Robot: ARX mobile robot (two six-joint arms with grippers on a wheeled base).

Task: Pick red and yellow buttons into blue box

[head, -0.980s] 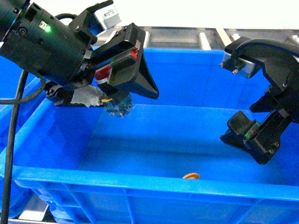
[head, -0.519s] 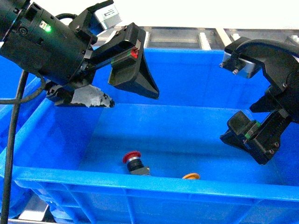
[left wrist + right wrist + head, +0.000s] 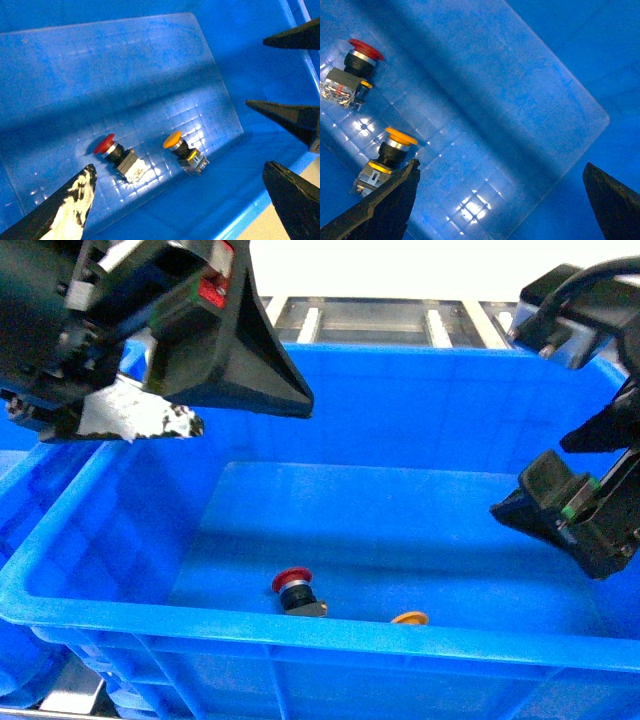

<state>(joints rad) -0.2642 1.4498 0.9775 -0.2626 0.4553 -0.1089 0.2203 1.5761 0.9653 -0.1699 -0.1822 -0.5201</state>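
Note:
The red button [image 3: 294, 586] lies on its side on the floor of the blue box [image 3: 300, 632], near the front wall. Only the yellow button's cap [image 3: 409, 618] shows above the rim. In the left wrist view the red button [image 3: 113, 149] and yellow button [image 3: 183, 148] lie side by side, apart. The right wrist view shows both too: red button [image 3: 355, 70], yellow button [image 3: 390, 155]. My left gripper [image 3: 245, 415] hangs open and empty high over the box's left half, and my right gripper [image 3: 530, 478] hangs open and empty over the right side.
Another blue container [image 3: 20, 455] stands against the box's left side. A metal roller frame [image 3: 380, 312] runs behind the box. The right arm's black fingers [image 3: 292, 117] reach into the left wrist view at the right.
The left gripper opened and the red button fell from it to the box floor beside the yellow one. Since then the left arm has risen, and the right arm has moved up and right.

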